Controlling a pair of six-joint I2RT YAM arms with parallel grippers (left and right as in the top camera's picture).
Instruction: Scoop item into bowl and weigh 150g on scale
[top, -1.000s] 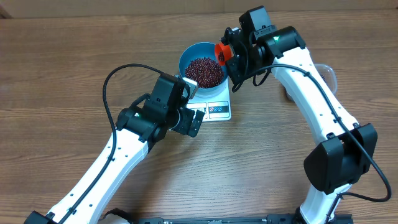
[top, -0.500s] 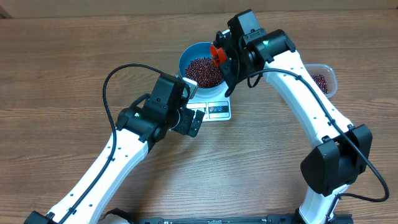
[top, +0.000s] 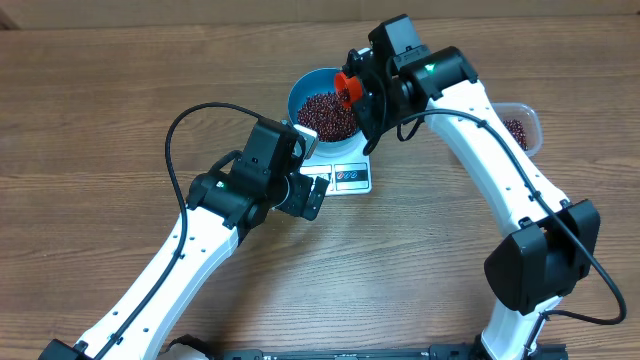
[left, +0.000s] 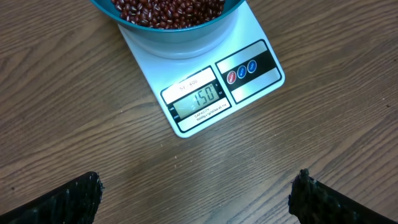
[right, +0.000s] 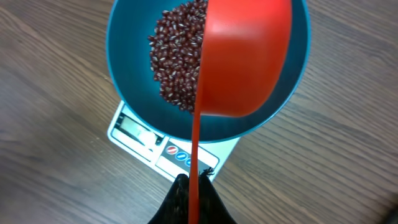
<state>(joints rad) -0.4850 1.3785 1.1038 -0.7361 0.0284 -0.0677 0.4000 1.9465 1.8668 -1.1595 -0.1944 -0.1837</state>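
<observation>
The blue bowl (top: 302, 88) stands on the white scale (top: 350, 178) and holds a heap of dark red beans (top: 328, 112). In the left wrist view the scale (left: 261, 74) displays 150, below the bowl (left: 180, 38) and beans (left: 165, 9). My right gripper (right: 194, 185) is shut on the thin handle of a red scoop (right: 245, 56). The scoop hangs over the right side of the bowl (right: 127, 68), partly covering the beans (right: 177, 62). Beans show inside it. My left gripper (left: 198, 186) is open over bare table in front of the scale, with nothing between its fingers (left: 74, 200).
A clear plastic tub (top: 520, 128) with more beans stands right of the scale, partly behind the right arm. The left arm's black cable (top: 175, 130) loops over the table to the left. Wooden tabletop surrounds the scale.
My right arm has moved slightly left with the red scoop at the bowl's right rim, uncovering more of the clear tub. Over the last half second it has hardly moved. The left arm is still.
</observation>
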